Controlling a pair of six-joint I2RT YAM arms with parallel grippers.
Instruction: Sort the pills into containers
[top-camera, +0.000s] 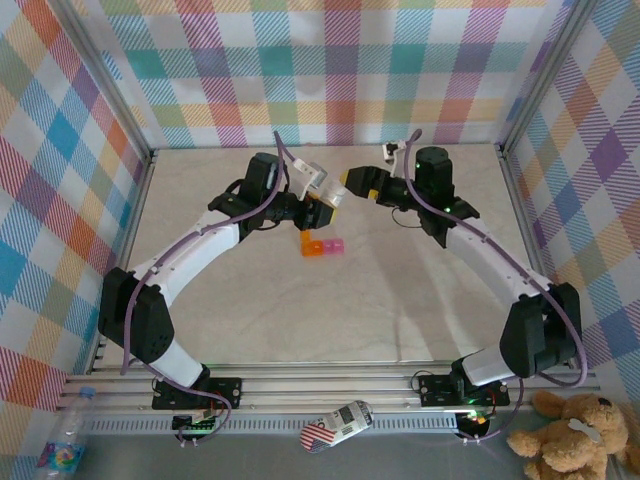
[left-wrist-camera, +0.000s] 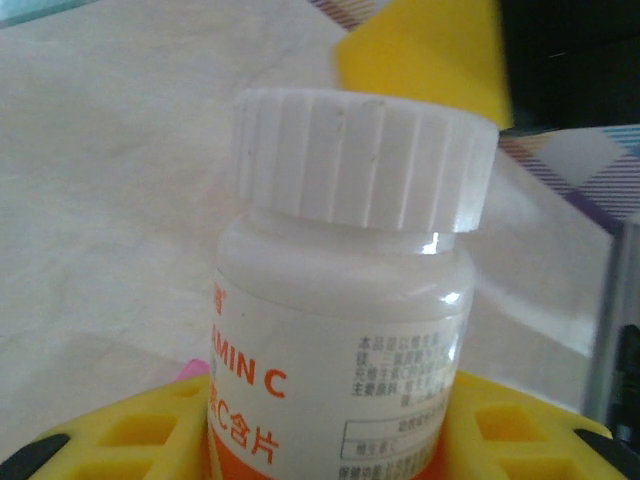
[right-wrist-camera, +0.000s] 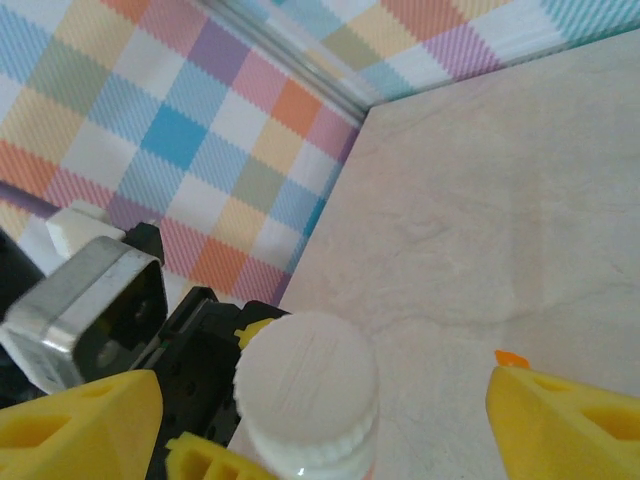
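White-capped bottle (left-wrist-camera: 340, 300) gripped by the left gripper (top-camera: 322, 204), mid-table towards the far side. Right gripper (right-wrist-camera: 320, 405) jaws spread wide either side of the cap (right-wrist-camera: 305, 375), not touching it. Containers (top-camera: 321, 246), some orange and the rest pink, sit on the table (top-camera: 400, 290) just near of the bottle.

My table (top-camera: 300, 330) is pale beige with faint marbling, and plaid walls (top-camera: 330, 70) close it in on the left, far and right sides. A metal rail (top-camera: 330, 385) runs along the near edge. Lying flat around mid-table are the containers (top-camera: 322, 246), a short L with the orange boxes at the left end and pink boxes to the right.
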